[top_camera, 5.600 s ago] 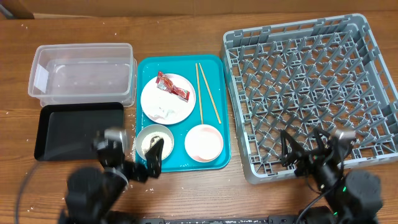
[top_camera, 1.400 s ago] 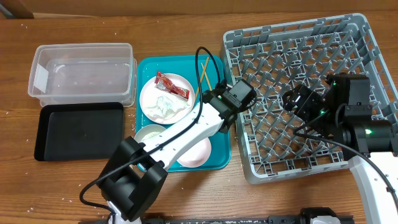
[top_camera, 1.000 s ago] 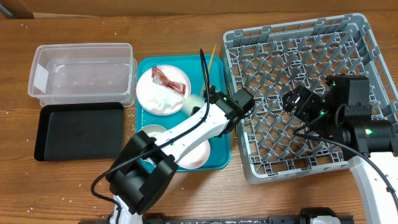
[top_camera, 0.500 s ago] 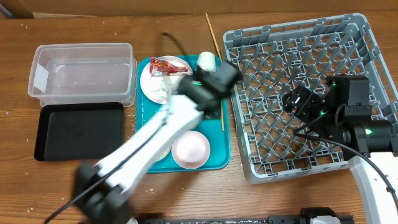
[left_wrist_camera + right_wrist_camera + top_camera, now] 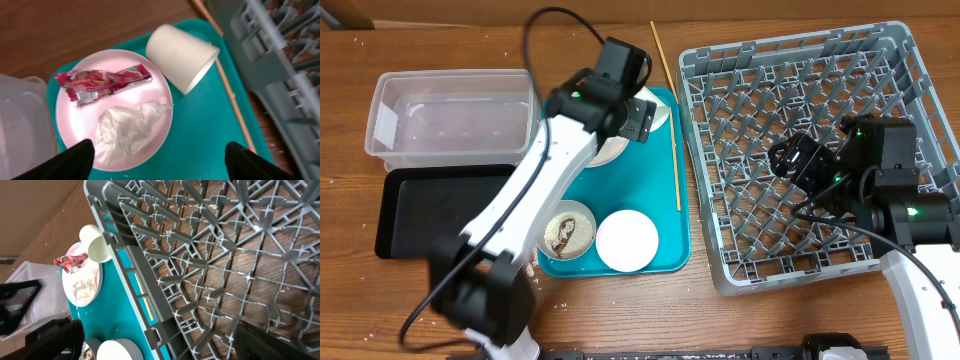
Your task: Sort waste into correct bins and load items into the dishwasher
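My left gripper [image 5: 159, 147] hung, fingers apart, above the round white plate [image 5: 75, 117] and red crinkled wrapper [image 5: 100, 82]; my right gripper [image 5: 157, 325], fingers likewise spread, hovered over the grey plastic rack [image 5: 132, 275].

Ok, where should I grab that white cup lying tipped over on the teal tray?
Probably pinch the cup across its side wall mid-body, coming down from above: it lies on its side, mouth toward the rack, leaving both round flanks exposed.

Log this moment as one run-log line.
left fingers open over plate | right fingers open over rack | wrapper, paper scrap on plate | cup on its side on tray
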Action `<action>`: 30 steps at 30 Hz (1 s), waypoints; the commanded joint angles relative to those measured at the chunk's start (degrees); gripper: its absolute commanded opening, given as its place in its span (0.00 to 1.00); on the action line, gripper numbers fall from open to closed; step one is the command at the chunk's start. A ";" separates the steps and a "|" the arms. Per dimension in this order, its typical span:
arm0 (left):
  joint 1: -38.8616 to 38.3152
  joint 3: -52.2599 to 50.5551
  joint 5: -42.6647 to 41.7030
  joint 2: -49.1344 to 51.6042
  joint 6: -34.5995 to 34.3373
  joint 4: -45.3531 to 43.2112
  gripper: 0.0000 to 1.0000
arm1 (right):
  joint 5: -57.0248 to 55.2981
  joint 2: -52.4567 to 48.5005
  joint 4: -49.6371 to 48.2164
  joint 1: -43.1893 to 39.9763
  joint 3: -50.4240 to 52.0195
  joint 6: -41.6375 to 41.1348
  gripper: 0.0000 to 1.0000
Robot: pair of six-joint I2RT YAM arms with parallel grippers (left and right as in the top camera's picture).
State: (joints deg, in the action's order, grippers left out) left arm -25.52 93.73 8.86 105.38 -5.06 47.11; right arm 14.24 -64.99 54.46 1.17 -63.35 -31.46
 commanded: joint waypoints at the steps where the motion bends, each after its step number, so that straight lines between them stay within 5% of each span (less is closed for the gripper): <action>1: -1.42 -0.15 5.11 7.41 7.21 -5.27 0.71 | 0.46 -0.13 -0.09 -0.09 -1.09 0.37 0.98; 8: -7.76 -0.13 17.88 13.49 5.88 -14.32 0.69 | 0.46 -4.68 1.03 0.85 -1.09 0.39 0.98; 21: -7.63 -0.15 22.71 21.99 6.54 -28.13 0.74 | 0.44 -7.48 0.52 2.32 -1.09 0.39 0.98; 26: -7.28 -0.15 22.67 23.52 6.54 -29.64 0.55 | 0.44 -7.48 -0.46 2.32 -1.09 0.39 0.98; 30: -7.67 0.09 22.69 23.02 6.29 -30.67 0.23 | 0.39 -7.48 -0.72 2.32 -1.09 0.42 0.98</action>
State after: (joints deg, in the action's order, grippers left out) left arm -32.75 93.27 30.46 128.60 1.65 17.02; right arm 14.79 -72.66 54.08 3.16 -63.37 -31.46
